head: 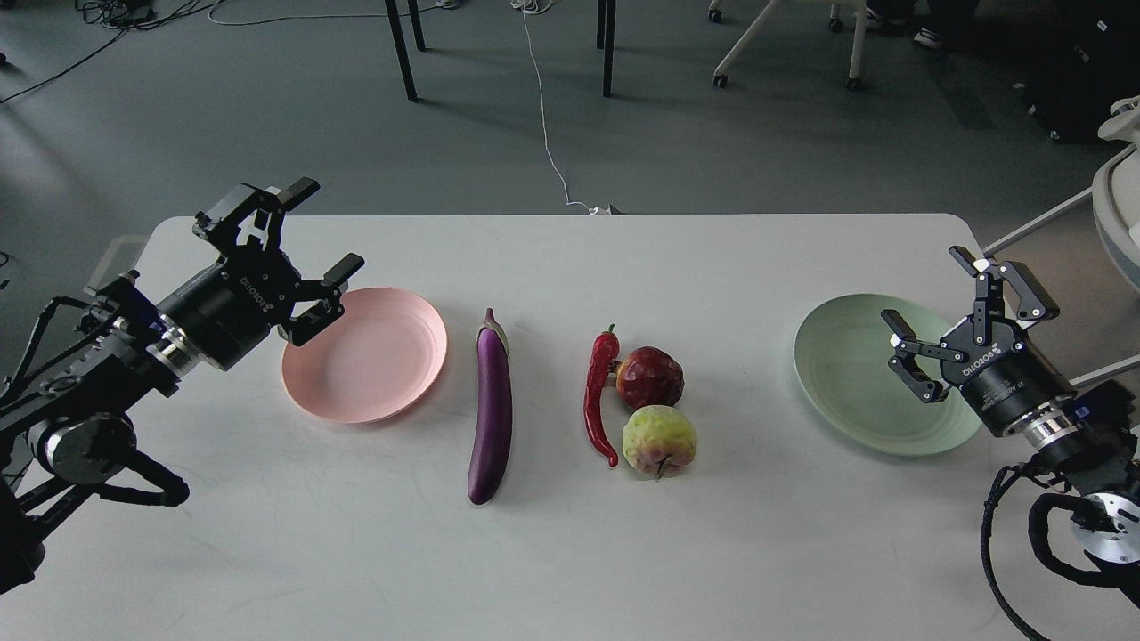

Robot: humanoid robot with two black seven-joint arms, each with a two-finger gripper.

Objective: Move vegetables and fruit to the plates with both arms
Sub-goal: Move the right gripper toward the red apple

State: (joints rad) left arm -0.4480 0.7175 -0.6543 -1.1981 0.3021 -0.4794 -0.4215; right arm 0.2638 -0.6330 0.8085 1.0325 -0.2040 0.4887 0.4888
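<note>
A long purple eggplant (492, 411) lies lengthwise in the middle of the white table (570, 552). To its right a curved red chili pepper (598, 396) rests against a dark red round fruit (650, 377), with a yellow-green fruit (659, 440) just in front. The pale pink plate (374, 356) sits left of the eggplant and holds nothing. The mint green plate (859, 374) sits at the right, also bare. My left gripper (307, 233) hovers open at the pink plate's left rim. My right gripper (931, 307) hangs open over the green plate's right side.
Beyond the table's far edge the grey floor holds chair legs (405, 49), a white cable (545, 116) and a wheeled chair base (784, 44). A white object (1120, 205) stands off the table's right side.
</note>
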